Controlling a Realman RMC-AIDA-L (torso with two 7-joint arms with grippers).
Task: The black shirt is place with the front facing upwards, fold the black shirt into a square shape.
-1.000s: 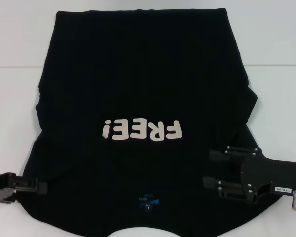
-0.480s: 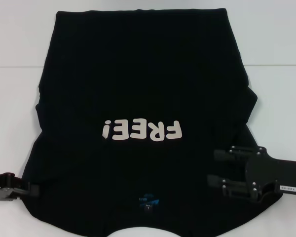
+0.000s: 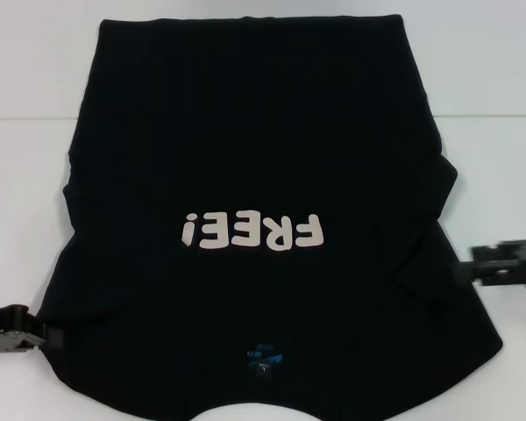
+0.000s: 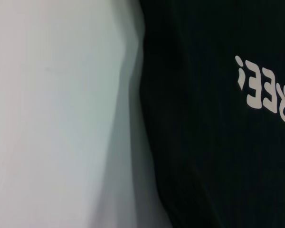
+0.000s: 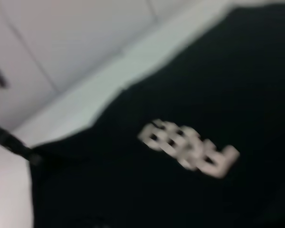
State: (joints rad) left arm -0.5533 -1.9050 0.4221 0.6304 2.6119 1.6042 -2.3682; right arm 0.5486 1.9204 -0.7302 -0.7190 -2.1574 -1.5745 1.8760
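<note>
The black shirt (image 3: 245, 158) lies spread flat on the white table, front up. Its white "FREE!" letters (image 3: 251, 232) read upside down from my head, and the blue neck label (image 3: 263, 358) is at the near edge. The right sleeve is folded inward (image 3: 425, 228). My left gripper (image 3: 26, 329) sits low at the shirt's near left edge. My right gripper (image 3: 486, 265) is open, off the shirt's right edge, blurred. The shirt (image 4: 204, 142) fills one side of the left wrist view. The right wrist view shows the shirt (image 5: 190, 80) and its letters (image 5: 190, 149).
The white table (image 3: 26, 219) shows bare on both sides of the shirt and beyond it, with a seam line (image 3: 491, 117) across the back. Bare table (image 4: 52, 118) fills the rest of the left wrist view.
My right gripper has pulled back off the shirt to the right and slightly away from me. My left gripper has barely moved and is closing at the shirt's near left edge. The shirt has not moved.
</note>
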